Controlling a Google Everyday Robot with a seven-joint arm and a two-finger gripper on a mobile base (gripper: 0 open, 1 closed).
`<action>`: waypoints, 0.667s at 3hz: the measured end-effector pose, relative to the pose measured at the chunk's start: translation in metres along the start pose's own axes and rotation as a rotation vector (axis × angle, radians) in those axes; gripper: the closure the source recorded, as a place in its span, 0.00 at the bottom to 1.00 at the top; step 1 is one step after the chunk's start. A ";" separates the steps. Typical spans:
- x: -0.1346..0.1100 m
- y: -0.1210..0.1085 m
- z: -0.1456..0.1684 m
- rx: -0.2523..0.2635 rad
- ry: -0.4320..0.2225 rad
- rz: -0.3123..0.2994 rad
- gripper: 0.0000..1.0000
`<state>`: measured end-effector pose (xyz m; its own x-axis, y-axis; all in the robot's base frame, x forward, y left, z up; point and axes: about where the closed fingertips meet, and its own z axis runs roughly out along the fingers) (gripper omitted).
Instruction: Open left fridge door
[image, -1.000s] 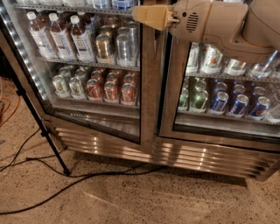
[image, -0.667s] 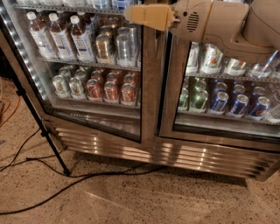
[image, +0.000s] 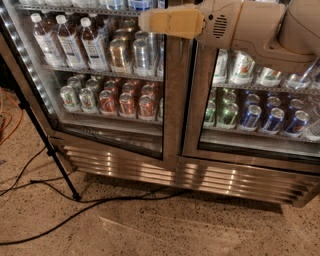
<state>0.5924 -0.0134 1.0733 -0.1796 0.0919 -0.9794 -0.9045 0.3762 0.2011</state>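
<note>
The left fridge door (image: 171, 115) is a tall glass pane in a steel frame, with a dotted white LED strip (image: 29, 64) along its left side. Behind the glass are bottles and cans on shelves. Its bottom edge runs slanted against the base grille, so the door stands slightly ajar. My gripper (image: 150, 22), tan at the tip of a cream arm, is at the top of the view, in front of the upper right part of this door and pointing left. The door's handle is hidden behind the gripper or is not distinguishable from the frame.
The twin right door (image: 192, 115) shows green and blue cans and looks shut. A steel base grille (image: 200, 175) runs below both doors. A black stand leg (image: 47, 145) slants across the left door's lower left corner. Black cables (image: 75, 210) and an orange cable (image: 10, 125) lie on the speckled floor.
My gripper has moved a little to the left across the top of the left door. The left door has swung slightly further shut. The rest looks the same.
</note>
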 end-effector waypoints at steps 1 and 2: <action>0.000 0.001 -0.002 0.025 0.006 -0.003 0.00; 0.000 0.003 -0.001 0.025 0.006 -0.003 0.00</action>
<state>0.5896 -0.0137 1.0736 -0.1793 0.0853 -0.9801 -0.8949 0.3997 0.1985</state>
